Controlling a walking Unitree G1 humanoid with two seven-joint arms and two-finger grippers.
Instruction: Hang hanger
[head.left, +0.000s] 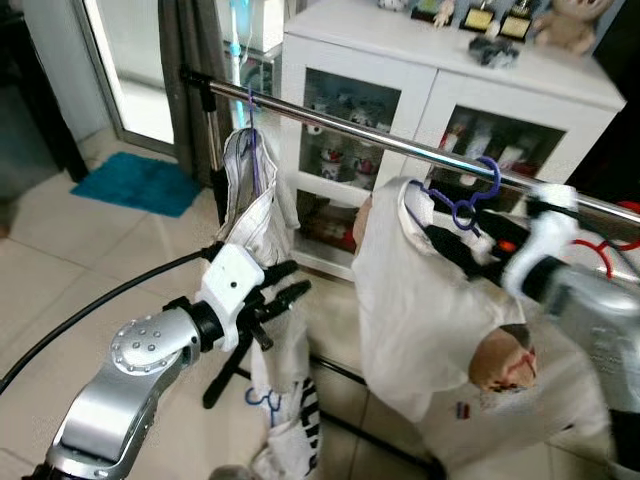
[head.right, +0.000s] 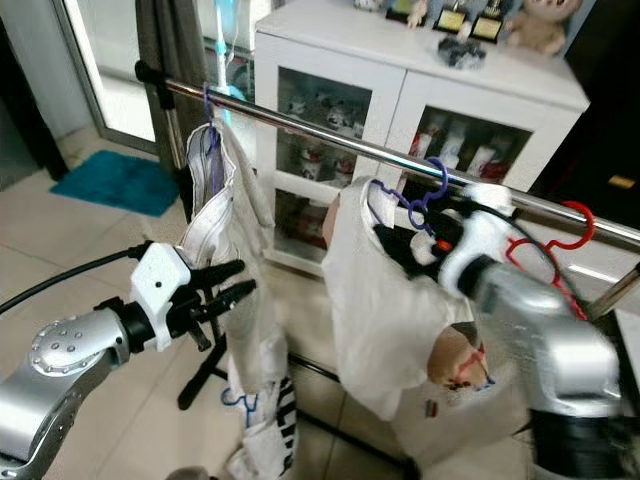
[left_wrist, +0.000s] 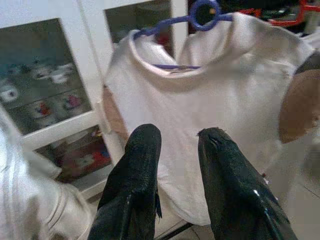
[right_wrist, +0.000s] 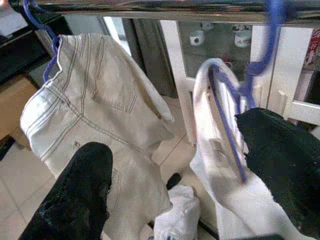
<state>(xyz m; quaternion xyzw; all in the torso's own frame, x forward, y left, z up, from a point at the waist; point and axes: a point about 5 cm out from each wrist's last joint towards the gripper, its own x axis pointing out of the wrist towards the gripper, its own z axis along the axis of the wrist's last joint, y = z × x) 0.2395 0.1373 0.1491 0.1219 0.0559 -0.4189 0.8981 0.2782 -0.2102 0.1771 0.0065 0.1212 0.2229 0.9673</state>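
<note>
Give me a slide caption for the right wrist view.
Right pincer, fingers spread, at the purple hanger carrying a white shirt, its hook over the metal rail beside hung white jeans.

The silver right arm (head.left: 590, 310) was smeared with blur and cut by the picture's edge, and its black-fingered right gripper (head.left: 455, 245) lay half behind the white T-shirt (head.left: 420, 320). The long chrome clothes rail (head.left: 400, 140) ran out past the frame's side. Small trophies and a plush toy atop the white glass-fronted cabinet (head.left: 440, 90) were cropped.
</note>
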